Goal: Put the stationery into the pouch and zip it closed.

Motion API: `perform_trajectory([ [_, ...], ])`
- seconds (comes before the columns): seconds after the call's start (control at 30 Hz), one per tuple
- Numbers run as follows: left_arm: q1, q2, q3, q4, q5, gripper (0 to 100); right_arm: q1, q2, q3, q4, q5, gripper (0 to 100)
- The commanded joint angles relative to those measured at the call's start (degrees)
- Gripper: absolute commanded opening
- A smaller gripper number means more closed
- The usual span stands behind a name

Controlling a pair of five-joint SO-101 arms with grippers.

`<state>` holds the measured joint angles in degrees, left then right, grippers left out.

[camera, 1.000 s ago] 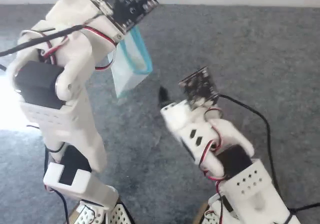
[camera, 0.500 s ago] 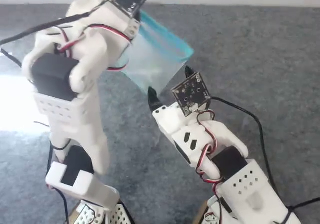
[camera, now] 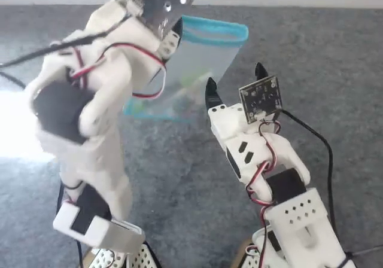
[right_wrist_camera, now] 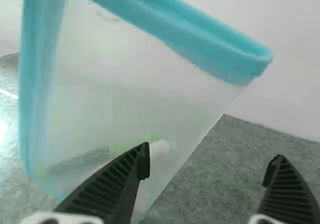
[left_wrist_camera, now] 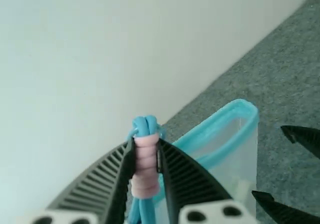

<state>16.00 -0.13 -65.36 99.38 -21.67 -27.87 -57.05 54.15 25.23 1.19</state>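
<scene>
The left arm's ribbed black claw is clamped narrowly on a pink tab with a turquoise cord loop at one end of a translucent plastic pouch with a turquoise zip band, holding it up over the grey felt-covered desk. In the high view the pouch hangs between the two white arms, its turquoise band uppermost and roughly level, its lower edge close to the left arm's body. Whether that edge touches the desk cannot be told.

The right arm's black claw stands wide open just beside the pouch's near face, one pointed finger in front of the clear wall and the other out past the pouch's free end, with nothing between them. The right wrist view shows the same claw spread wide below the pouch, one ribbed finger overlapping its lower part.

Through the clear wall a small white item and blurred greenish shapes sit low inside the pouch; what they are cannot be made out. A plain white wall rises behind the desk
</scene>
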Motion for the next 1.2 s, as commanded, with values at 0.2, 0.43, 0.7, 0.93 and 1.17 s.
perform_trajectory([
  [0.2, 0.5, -9.2, 8.7, 1.1, 0.3, 1, 5.1, 3.3, -4.2, -0.9, -0.8, 36.5],
  [0.43, 0.6, -10.5, 9.2, 1.1, -7.0, 1, 2.9, 3.9, -4.0, 0.2, -0.4, 36.4],
  [0.7, 2.5, -9.9, 9.5, 0.3, -4.7, 1, -13.5, 4.0, -4.4, 6.5, -0.4, 36.4],
  [0.93, 2.8, -9.9, 9.5, 0.4, -4.7, 1, -13.1, 2.8, -6.9, 9.4, -0.4, 36.5],
  [1.17, -0.4, -10.3, 9.4, 0.5, -4.7, 1, 4.7, -17.0, -14.2, 26.1, 1.7, 36.5],
])
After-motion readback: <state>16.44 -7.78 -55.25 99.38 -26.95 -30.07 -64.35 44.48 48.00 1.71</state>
